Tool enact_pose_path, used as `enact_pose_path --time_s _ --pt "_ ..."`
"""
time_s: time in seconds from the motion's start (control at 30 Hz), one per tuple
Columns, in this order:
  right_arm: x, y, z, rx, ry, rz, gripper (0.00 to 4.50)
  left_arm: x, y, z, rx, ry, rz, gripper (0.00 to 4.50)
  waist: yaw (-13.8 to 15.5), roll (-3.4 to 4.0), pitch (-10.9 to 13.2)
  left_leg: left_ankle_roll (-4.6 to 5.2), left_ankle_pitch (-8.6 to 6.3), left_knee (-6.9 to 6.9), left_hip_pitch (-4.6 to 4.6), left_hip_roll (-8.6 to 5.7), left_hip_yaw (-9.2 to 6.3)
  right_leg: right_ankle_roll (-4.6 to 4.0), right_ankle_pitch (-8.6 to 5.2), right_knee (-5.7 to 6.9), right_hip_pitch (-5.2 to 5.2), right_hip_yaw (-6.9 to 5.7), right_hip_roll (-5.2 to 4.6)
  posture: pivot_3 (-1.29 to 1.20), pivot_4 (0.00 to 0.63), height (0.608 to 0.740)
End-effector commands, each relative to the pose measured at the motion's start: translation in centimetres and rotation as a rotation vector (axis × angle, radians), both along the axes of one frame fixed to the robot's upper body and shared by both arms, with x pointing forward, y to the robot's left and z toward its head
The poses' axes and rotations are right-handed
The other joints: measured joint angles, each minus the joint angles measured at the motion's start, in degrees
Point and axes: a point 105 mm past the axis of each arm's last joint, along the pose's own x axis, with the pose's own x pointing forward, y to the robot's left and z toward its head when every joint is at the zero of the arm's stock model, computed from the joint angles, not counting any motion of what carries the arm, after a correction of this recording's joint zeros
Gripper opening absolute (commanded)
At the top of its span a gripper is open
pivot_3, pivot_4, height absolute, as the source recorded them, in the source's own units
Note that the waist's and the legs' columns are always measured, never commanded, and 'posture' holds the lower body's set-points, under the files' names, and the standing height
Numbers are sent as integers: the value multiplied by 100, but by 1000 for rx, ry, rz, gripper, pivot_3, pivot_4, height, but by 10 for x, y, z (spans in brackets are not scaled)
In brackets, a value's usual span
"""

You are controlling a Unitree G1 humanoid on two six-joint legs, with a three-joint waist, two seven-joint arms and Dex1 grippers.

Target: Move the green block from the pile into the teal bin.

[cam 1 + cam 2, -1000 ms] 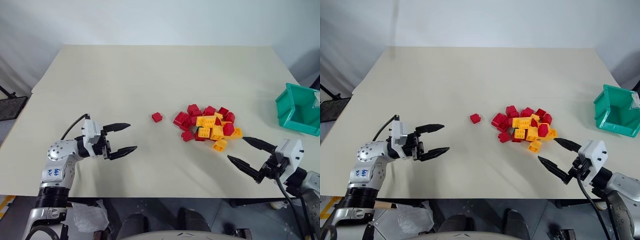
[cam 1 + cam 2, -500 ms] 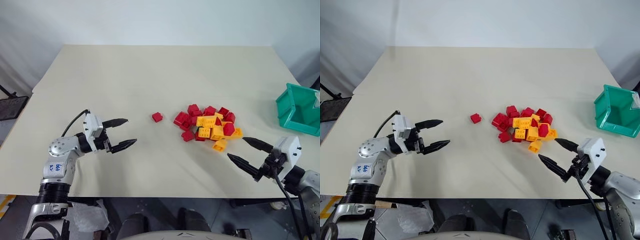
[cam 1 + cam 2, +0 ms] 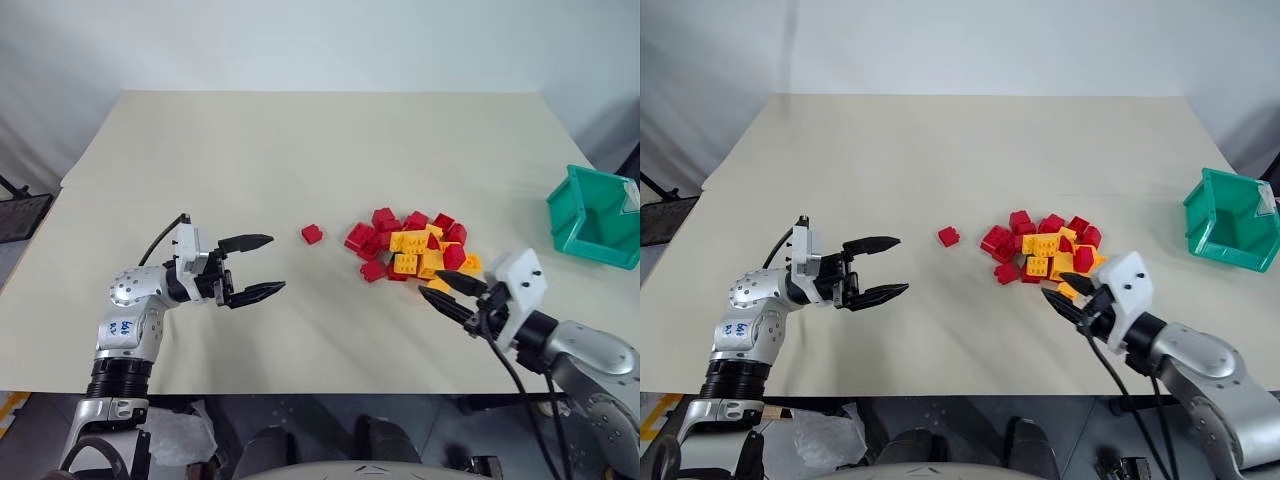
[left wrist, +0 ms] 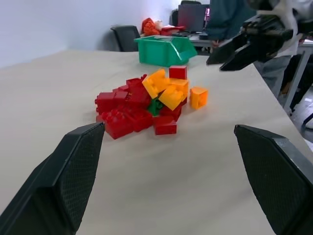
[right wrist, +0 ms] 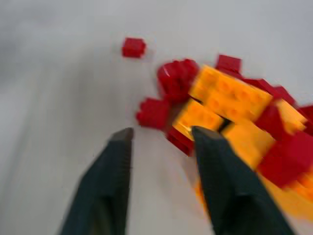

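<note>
Hovering at lower right of the head view, right gripper [image 3: 446,292] has its fingers narrowly parted, empty, tips at the near edge of the pile [image 3: 412,245]. Left gripper [image 3: 262,266] is spread wide at lower left, empty. Green block [image 4: 155,106] sits wedged among red and yellow bricks mid-pile; teal bin [image 3: 592,218] at right edge, stray red brick [image 3: 312,234] left of the pile; arm label unreadable.

So there's a big rectangular beige table [image 3: 300,150] with a matte top. Right of center sits the pile [image 3: 415,247], a loose heap of small red and yellow-orange studded plastic bricks, and a bit of bright green brick [image 4: 155,106] peeks out from the middle. One lone red brick [image 3: 313,234] lies just left of it. A teal open-topped plastic bin [image 3: 590,218] sits at the right edge.
</note>
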Motion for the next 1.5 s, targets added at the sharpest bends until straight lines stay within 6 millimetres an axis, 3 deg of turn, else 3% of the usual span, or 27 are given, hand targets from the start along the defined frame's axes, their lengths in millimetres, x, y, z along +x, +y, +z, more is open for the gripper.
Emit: enact_pose_path --time_s 0.03,0.1,0.4,0.57,0.77,0.97,1.1,1.37,1.5 --pt "5 15 0 4 14 -2 528 -6 -2 15 -15 -72 -43 4500 5 0 0 4 -2 5 -3 -1 0 0 0 0 0 0 -1 0 150 740" --pt "7 23 -4 4 27 12 13 -9 -4 17 -9 -84 -65 4500 1 0 0 7 -4 8 -4 0 0 0 0 1 0 0 -1 0 150 740" --pt "46 38 -22 -30 23 28 13 -13 -15 21 108 -89 -144 4500 -29 0 0 22 -14 21 -7 -2 6 0 0 1 0 0 1 0 150 740" --pt "72 36 -25 -38 -3 13 13 -12 -20 21 108 -96 -154 4500 -65 0 0 24 -16 21 -8 -2 10 2 1 1 0 -1 2 0 150 740" --pt "96 12 -18 -50 -61 -61 13 -17 -21 18 102 -98 -153 4500 -138 0 0 25 -17 21 -10 -2 9 4 2 0 0 -1 0 0 150 740" --pt "123 -32 -15 -40 -106 -245 13 -19 -21 18 95 -98 -143 4500 -141 0 0 23 -19 23 -10 -1 11 5 3 -1 0 -1 -2 0 150 740" --pt "124 -40 -12 -46 -129 -246 13 -18 -22 19 86 -100 -139 4500 -146 0 0 22 -19 23 -10 1 11 6 3 0 0 -1 -2 0 150 740" --pt "94 -16 -6 -20 -121 -65 13 -16 -24 19 69 -98 -133 4500 -141 1 1 21 -23 22 -11 2 11 7 3 -4 0 -3 -3 0 150 740" --pt "92 -16 16 -14 -173 -44 13 -15 -24 21 65 -100 -128 4500 -143 1 1 22 -24 23 -10 2 12 7 3 -5 0 -2 -2 0 150 740"
